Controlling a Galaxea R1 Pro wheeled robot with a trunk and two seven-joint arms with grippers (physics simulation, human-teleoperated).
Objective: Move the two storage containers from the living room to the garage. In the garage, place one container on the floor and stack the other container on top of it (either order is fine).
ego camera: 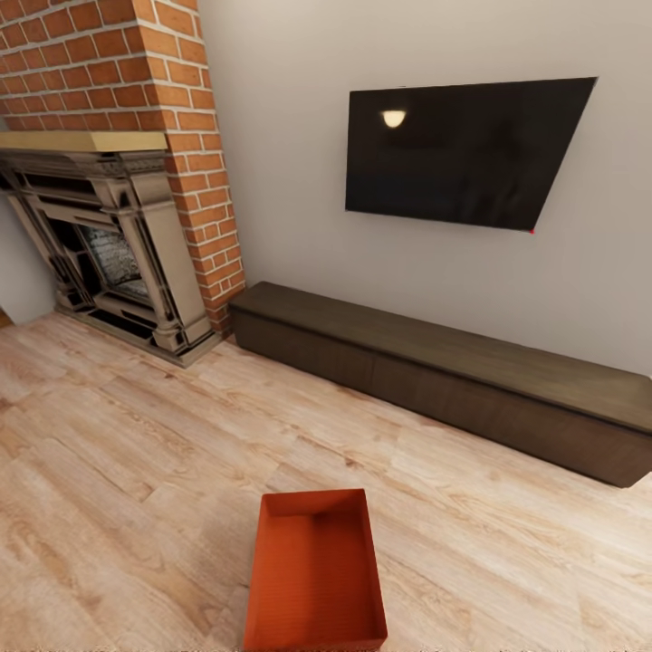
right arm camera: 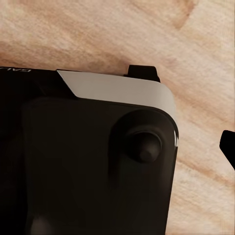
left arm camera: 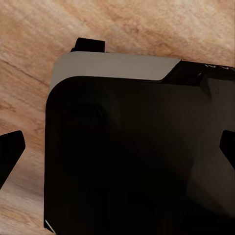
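An orange-red rectangular open-top bin (ego camera: 315,572) sits on the light wood plank floor (ego camera: 136,453), awaiting pickup; the grippers are open.

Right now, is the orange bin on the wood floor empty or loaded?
Empty. The head view looks down into the open-top storage container, upright on the wood plank floor; its bare orange bottom and inner walls show, nothing inside.

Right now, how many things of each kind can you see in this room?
Orange-red storage container: 1
Wall TV: 1
Brick fireplace: 1
Long dark low cabinet: 1
Total: 4
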